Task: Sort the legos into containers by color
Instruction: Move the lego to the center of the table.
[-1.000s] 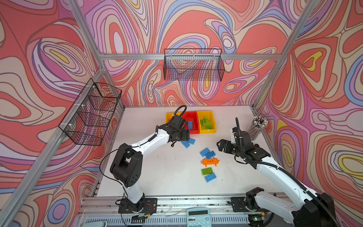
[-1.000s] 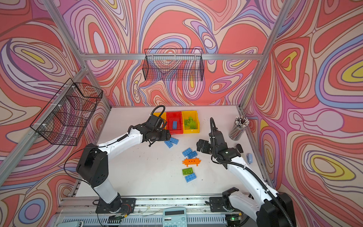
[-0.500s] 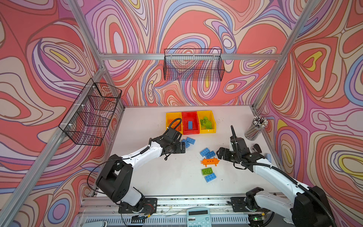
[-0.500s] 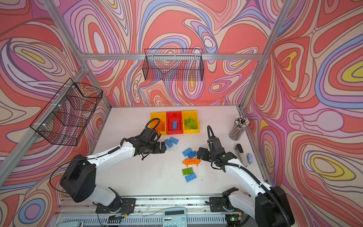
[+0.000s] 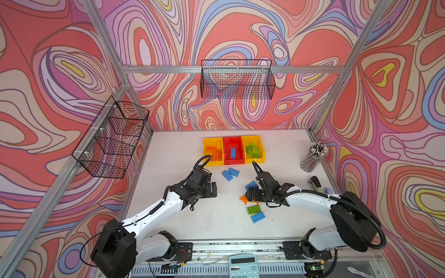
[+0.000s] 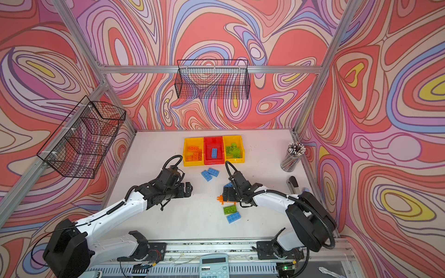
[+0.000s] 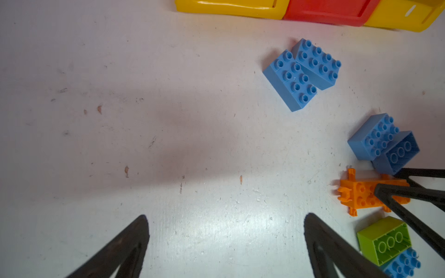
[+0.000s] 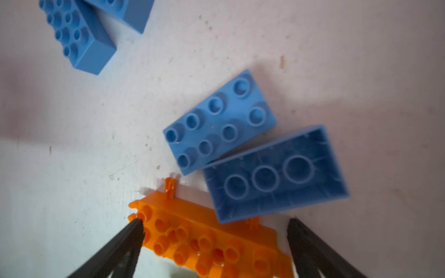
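Left gripper [image 7: 226,215] withdrawn from yellow-red plastic bins [image 7: 322,14], jaws wide, empty. Right gripper [image 8: 216,221] advanced; we find pronged orange plastic brick [image 8: 212,245] between its spread jaws, ungripped.

Place: robot lab test cell.
Frame: alu profile bars [image 5: 168,69] boxing in white counter [image 5: 216,223].
Walls: printed swirl panels [image 5: 240,24], all sides.
Rig: 2 white arms [image 5: 154,213] bolted to front rail [image 5: 240,245]; wire baskets [image 5: 237,81] hung on frame.

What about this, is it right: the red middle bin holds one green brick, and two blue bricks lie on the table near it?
Only the colour is wrong: the brick in the red bin is blue, as both top views show. The rest stands.
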Robot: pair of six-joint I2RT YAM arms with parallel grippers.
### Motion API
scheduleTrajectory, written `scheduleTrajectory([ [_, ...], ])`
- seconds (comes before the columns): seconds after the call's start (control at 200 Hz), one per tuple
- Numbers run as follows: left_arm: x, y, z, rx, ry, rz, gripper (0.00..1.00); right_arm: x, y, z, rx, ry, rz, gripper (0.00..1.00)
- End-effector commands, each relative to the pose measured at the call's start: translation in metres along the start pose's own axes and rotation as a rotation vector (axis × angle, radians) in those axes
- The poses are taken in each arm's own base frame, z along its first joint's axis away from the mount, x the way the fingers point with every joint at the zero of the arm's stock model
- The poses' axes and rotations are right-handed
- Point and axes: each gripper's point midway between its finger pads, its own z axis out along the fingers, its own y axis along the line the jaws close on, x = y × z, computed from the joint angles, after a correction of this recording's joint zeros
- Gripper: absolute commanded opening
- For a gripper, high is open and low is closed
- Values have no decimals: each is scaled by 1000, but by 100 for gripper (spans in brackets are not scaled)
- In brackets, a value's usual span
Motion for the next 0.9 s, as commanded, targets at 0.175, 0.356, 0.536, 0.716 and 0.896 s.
scheduleTrajectory([
  [0.175, 14, 29, -13, -64, -42, -44, 100, -1, 23, 9, 105, 7, -76, 98],
  [0.356, 26, 39, -17, -79, -29, -63, 100, 9, 37, 15, 94, 52, -150, 98],
  [0.536, 32, 50, -26, -90, -55, -109, 100, 12, 45, 19, 106, 96, -258, 95],
  [0.716, 33, 58, -37, -103, -85, -142, 100, 13, 54, 20, 75, 123, -342, 93],
  [0.896, 35, 58, -37, -99, -73, -161, 100, 16, 64, 15, 27, 148, -406, 94],
])
